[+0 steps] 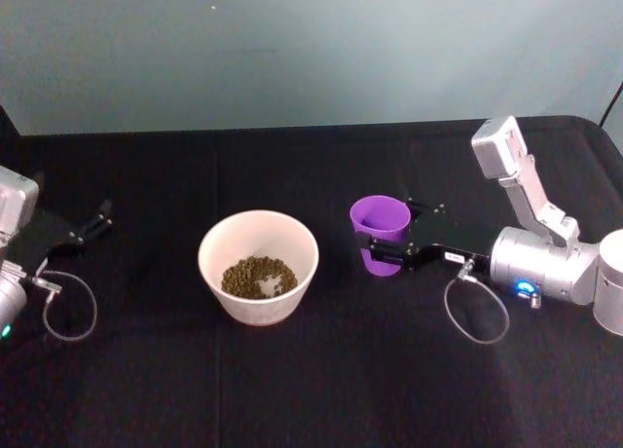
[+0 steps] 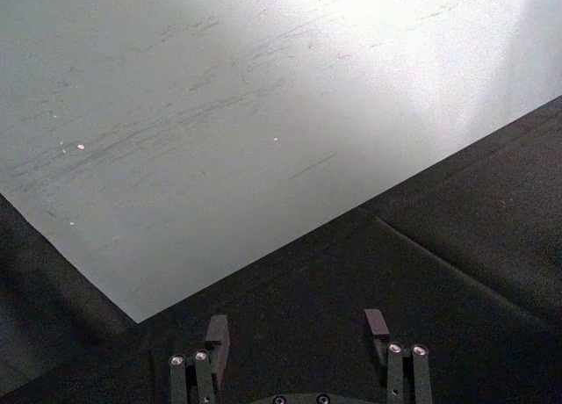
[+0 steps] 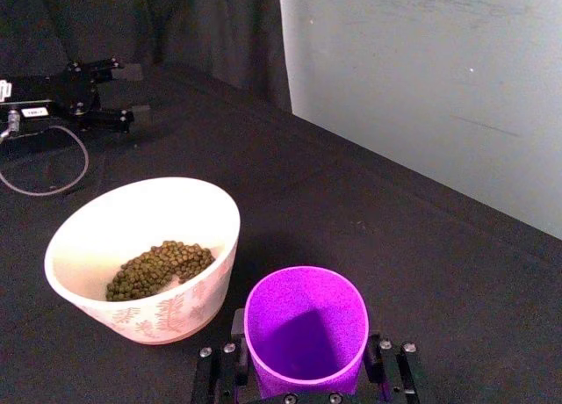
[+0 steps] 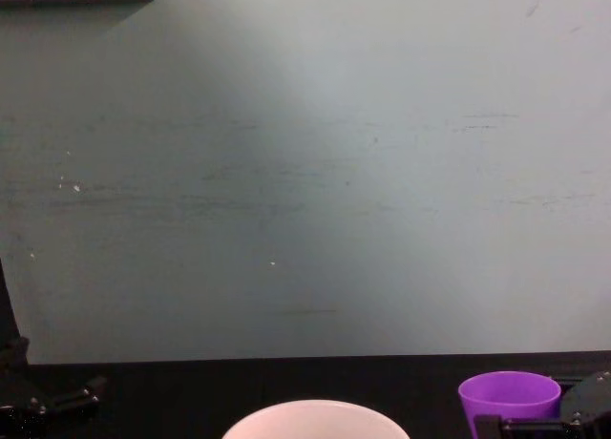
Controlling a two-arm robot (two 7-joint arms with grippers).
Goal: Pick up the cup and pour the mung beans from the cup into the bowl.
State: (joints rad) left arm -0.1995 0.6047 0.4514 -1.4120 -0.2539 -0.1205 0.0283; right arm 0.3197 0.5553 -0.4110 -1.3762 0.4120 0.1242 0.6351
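The right pincer [image 1: 382, 243] grips the purple cup [image 1: 381, 232] on both sides, holding it upright on the black table [image 1: 321, 370], just right of the bowl [image 1: 258, 266]. The cup looks empty inside; the mung beans [image 1: 257, 277] lie in the bowl. The left pincer [image 1: 94, 222] rests wide open at the table's left edge.

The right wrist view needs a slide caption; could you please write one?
Right hand grips the upright, empty purple cup beside the bowl holding mung beans.
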